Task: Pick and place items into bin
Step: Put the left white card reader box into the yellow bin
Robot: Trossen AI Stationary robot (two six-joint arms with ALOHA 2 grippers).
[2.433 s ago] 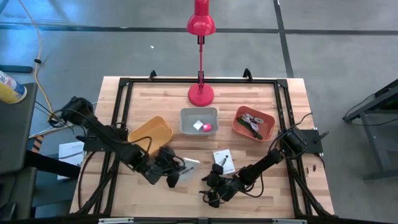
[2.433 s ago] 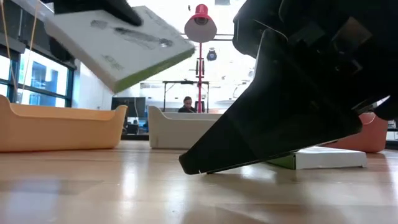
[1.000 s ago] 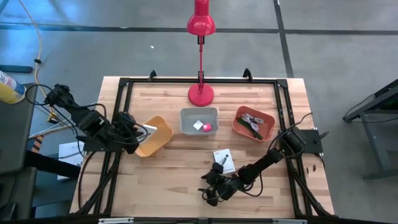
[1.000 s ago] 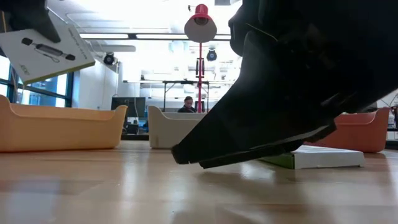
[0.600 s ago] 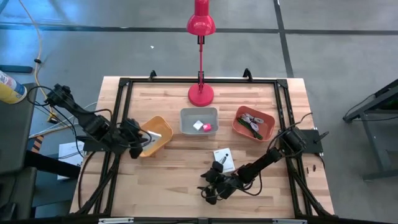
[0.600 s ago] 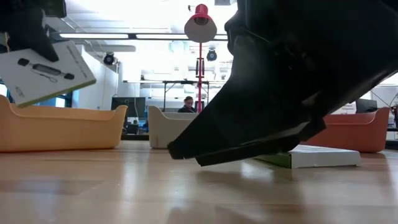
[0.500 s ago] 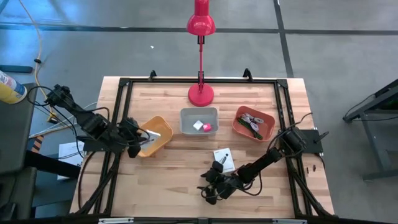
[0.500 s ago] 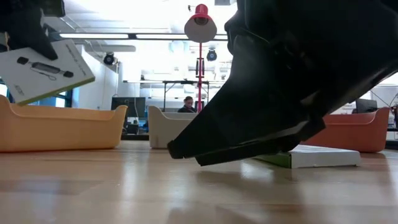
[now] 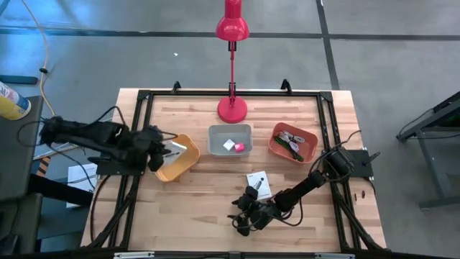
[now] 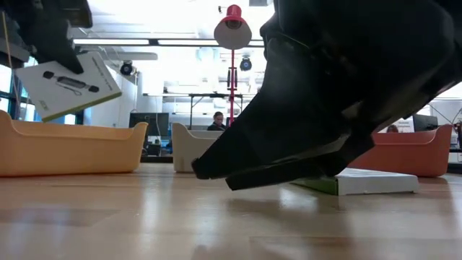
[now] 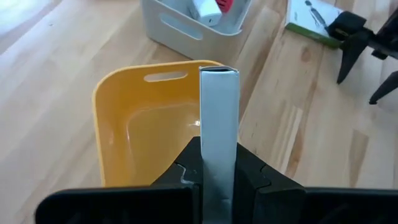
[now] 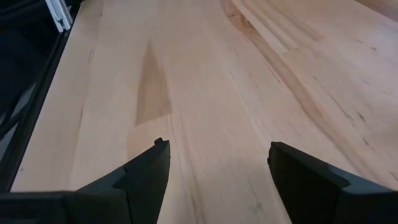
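One white card (edge-on in the left wrist view) hangs pinched in the left gripper above the yellow bin, while the right gripper, fingers spread, rests low over bare table near the second card.

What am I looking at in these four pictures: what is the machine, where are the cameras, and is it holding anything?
Two dark robot arms work at a wooden table. One camera looks straight down, one sits at table height, and one rides on each wrist. The left gripper holds a white card with black print above the yellow plastic bin. The right gripper rests open, low over bare wood. A second white card lies on the table. The grey bin holds pink and white cubes; an orange bin holds small bits.
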